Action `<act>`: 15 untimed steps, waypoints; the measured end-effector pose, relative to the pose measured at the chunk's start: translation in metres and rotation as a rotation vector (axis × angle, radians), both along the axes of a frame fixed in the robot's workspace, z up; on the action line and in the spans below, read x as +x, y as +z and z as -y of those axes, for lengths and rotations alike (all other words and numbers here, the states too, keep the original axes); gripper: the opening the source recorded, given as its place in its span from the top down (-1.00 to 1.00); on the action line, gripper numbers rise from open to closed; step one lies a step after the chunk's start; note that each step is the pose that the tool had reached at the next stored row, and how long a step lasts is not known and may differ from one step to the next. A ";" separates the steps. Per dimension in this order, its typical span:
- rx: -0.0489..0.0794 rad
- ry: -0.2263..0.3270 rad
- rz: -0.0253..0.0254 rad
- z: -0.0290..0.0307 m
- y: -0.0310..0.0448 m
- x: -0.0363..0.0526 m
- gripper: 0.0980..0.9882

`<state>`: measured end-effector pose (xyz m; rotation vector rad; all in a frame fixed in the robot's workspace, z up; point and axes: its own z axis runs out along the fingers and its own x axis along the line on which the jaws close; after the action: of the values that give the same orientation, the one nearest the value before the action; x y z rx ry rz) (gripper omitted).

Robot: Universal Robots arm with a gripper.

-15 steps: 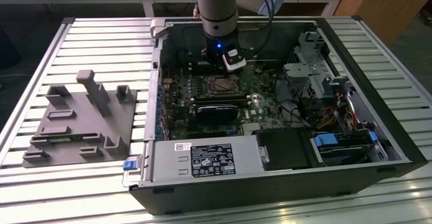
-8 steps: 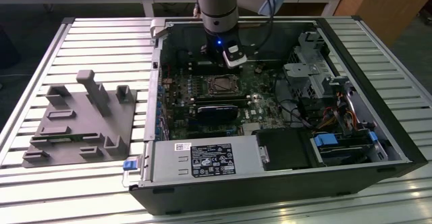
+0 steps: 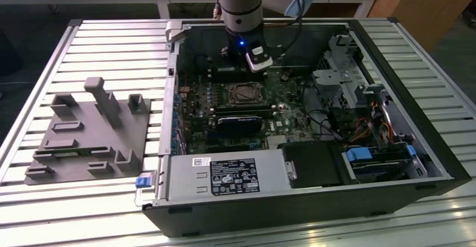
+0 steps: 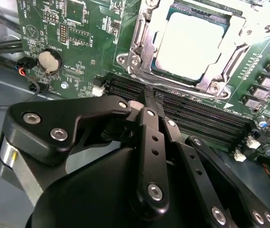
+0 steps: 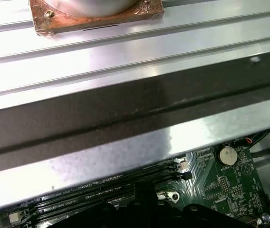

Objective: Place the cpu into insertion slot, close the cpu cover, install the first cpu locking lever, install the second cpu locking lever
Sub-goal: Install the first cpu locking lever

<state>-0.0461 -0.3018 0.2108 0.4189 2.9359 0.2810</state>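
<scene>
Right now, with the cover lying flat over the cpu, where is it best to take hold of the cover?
Probably by the outer rim of the cover, on the side toward the memory slots, coming from above. It lies flat as a thin frame, and the cpu fills its cut-out, so the inner edge likely gives no hold.

A ribbed metal table top [image 5: 125, 42] carries a copper-coloured plate [image 5: 97, 19] with a shiny round piece on it. Beside the table runs the dark edge of the computer case [image 5: 139, 111], then a green circuit board [image 5: 225, 183] with a coin battery [image 5: 226, 155] and long black memory slots [image 5: 101, 192].
</scene>
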 end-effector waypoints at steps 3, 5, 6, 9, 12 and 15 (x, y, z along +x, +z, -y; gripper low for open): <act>-0.001 0.000 -0.0002 0.0000 0.0001 0.0000 0.98; -0.001 0.000 -0.0002 0.0001 0.0001 0.0000 0.98; -0.002 0.000 -0.0005 0.0002 0.0001 0.0000 0.98; -0.004 0.000 -0.0019 0.0011 0.0000 0.0000 0.98; -0.008 0.000 -0.0039 0.0026 0.0000 0.0000 0.98; -0.012 0.000 -0.0065 0.0044 0.0000 0.0000 0.98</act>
<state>-0.0461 -0.3062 0.2108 0.4189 2.9424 0.2618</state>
